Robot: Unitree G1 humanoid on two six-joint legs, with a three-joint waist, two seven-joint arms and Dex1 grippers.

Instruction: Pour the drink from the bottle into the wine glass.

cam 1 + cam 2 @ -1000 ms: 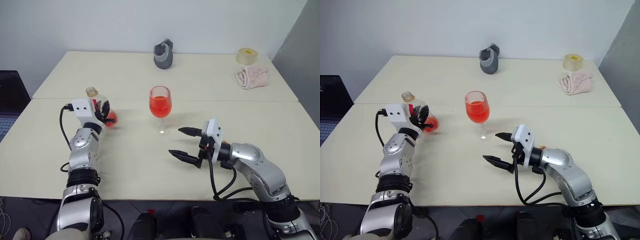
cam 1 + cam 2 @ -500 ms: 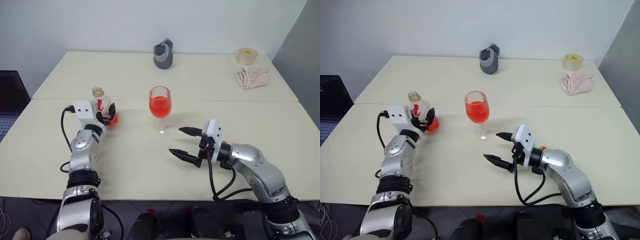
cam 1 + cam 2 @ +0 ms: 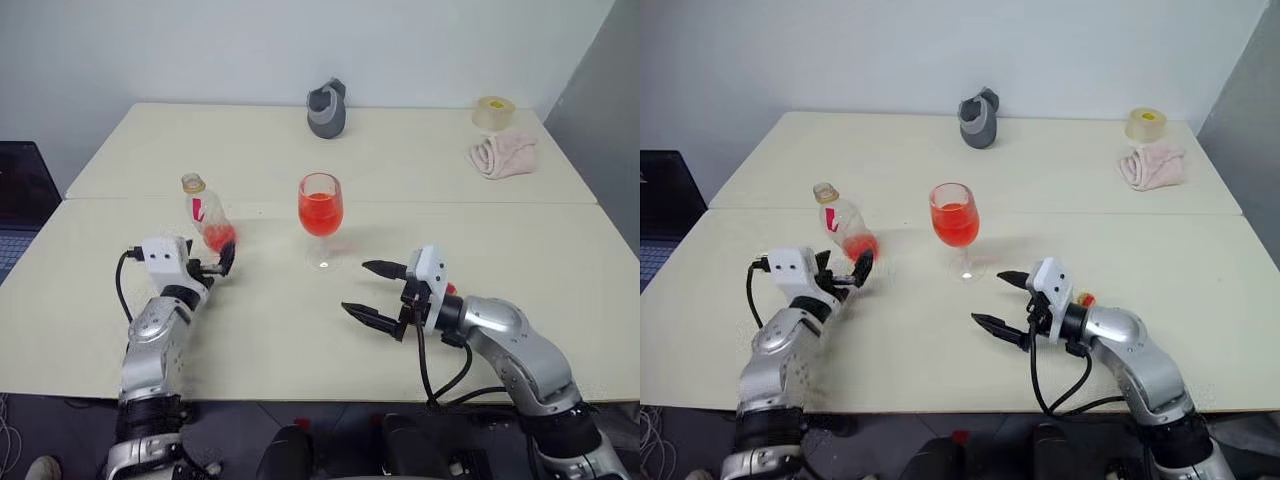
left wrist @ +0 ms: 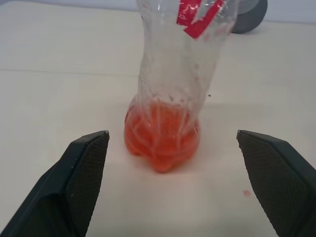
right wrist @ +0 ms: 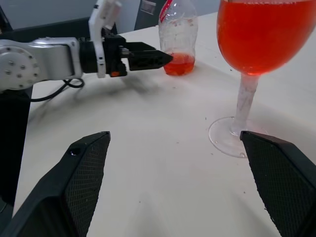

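Observation:
The bottle (image 3: 205,214) stands by itself on the table, leaning slightly, with a little red drink (image 4: 162,139) in its bottom and a torn red label. My left gripper (image 3: 208,265) is open just in front of it, fingers (image 4: 84,168) apart on either side and not touching it. The wine glass (image 3: 320,204) stands upright mid-table, its bowl mostly full of red drink (image 5: 259,29). My right gripper (image 3: 372,292) hangs open to the near right of the glass's foot (image 5: 228,139), holding nothing.
At the back of the table sit a grey object (image 3: 326,110), a roll of tape (image 3: 492,112) and a pink cloth (image 3: 502,155). A seam (image 3: 450,202) runs across between two tabletops. A dark object (image 3: 18,205) stands off the left edge.
My left gripper opened, let go of the bottle and pulled back and down toward me. The bottle now stands free on the table. The right arm stayed put.

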